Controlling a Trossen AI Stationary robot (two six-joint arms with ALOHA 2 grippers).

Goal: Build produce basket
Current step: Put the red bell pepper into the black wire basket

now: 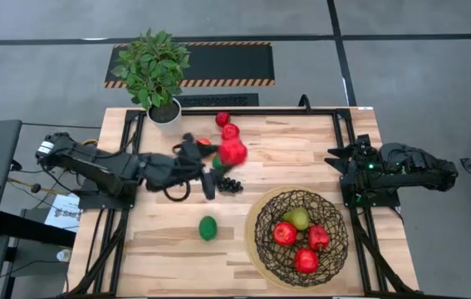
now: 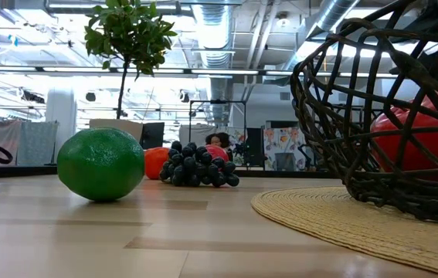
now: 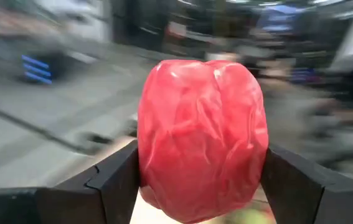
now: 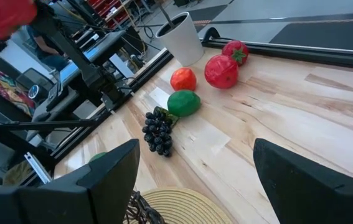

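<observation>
My left gripper [image 1: 221, 158] is shut on a red pepper [image 3: 201, 137] above the table's middle, left of the basket. The basket [image 1: 300, 237], dark woven wire on a tan round mat, stands at the near right and holds three red fruits [image 1: 285, 233] and a green pear [image 1: 300, 218]. On the table lie dark grapes [image 1: 230, 184], a green lime [image 1: 208, 227], two red fruits [image 1: 230, 131] at the far side, and an orange [image 4: 183, 79] and another green fruit [image 4: 183, 102] under my left arm. My right gripper [image 4: 195, 180] is open and empty at the table's right edge. My left gripper pinches the red pepper by two opposite sides [image 3: 148, 155] between its two fingers [image 3: 117, 180]. The fingers come roughly level from the table's left. The pepper is lifted clear of the table and also shows high up in the right wrist view [image 4: 2, 15].
A leafy plant in a white pot [image 1: 164, 112] stands at the table's far left corner. The lime [image 2: 100, 164] lies on bare wood at the near middle. The grapes [image 2: 199, 164] lie between my left gripper and the basket [image 2: 381, 116].
</observation>
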